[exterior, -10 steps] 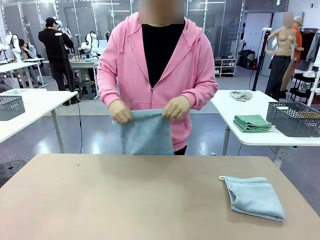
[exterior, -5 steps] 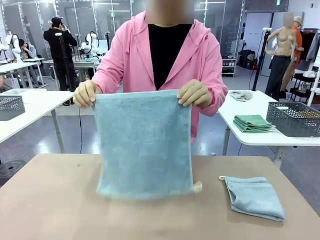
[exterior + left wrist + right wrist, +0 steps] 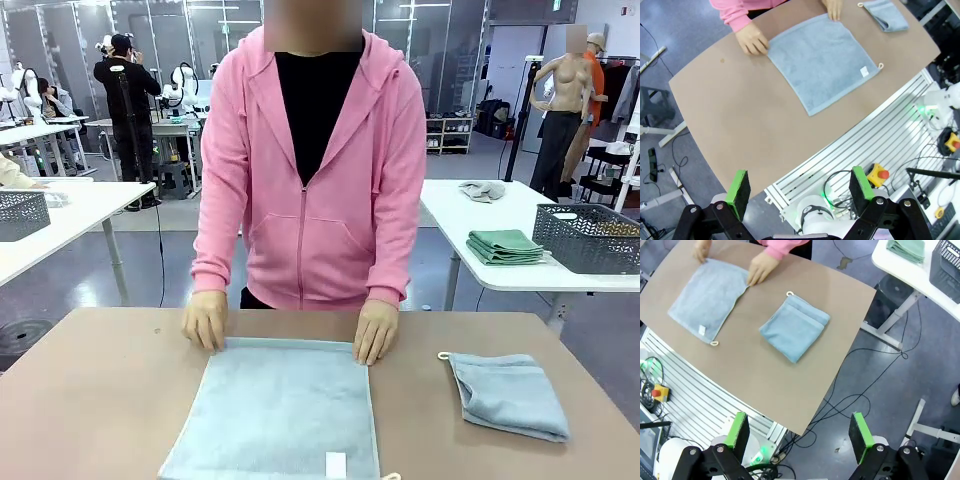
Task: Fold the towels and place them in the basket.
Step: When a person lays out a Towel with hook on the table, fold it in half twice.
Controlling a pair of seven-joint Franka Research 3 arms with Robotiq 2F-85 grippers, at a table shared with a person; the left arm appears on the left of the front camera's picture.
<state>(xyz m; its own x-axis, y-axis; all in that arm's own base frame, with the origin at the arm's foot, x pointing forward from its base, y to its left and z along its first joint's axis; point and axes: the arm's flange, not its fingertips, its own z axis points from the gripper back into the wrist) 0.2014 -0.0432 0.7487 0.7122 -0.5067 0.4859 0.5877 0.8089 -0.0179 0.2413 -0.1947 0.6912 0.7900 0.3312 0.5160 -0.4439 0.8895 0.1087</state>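
Half a second ago the person held the large towel (image 3: 275,410) up by its top corners, hanging in the air. Now it lies spread flat on the bench (image 3: 100,400), in the middle and stopping short of the near edge. The person's right hand (image 3: 205,320) presses its far left corner and the person's left hand (image 3: 375,332) its far right corner. A small white label (image 3: 336,465) sits near the towel's near edge, and a little loop (image 3: 392,477) sticks out at its near right corner.

Over the same time the folded towel (image 3: 508,395) has not shifted. It lies on the right part of the bench, apart from the spread one, with its own loop (image 3: 443,355) at its far left corner.

Seen from the left wrist, the left pincer (image 3: 799,190) hangs high above the near edge of the bench, its green-padded fingers (image 3: 738,192) spread wide with nothing between them. The spread towel lies well beyond it. The right pincer (image 3: 799,432) is likewise spread wide and holds nothing. It is high above the floor off the right end of the bench, with the folded towel ahead of it.

Behind the person, on a white table (image 3: 450,215) at the far right, stand a grey basket (image 3: 590,238) and, just left of it, a stack of green towels (image 3: 505,245).
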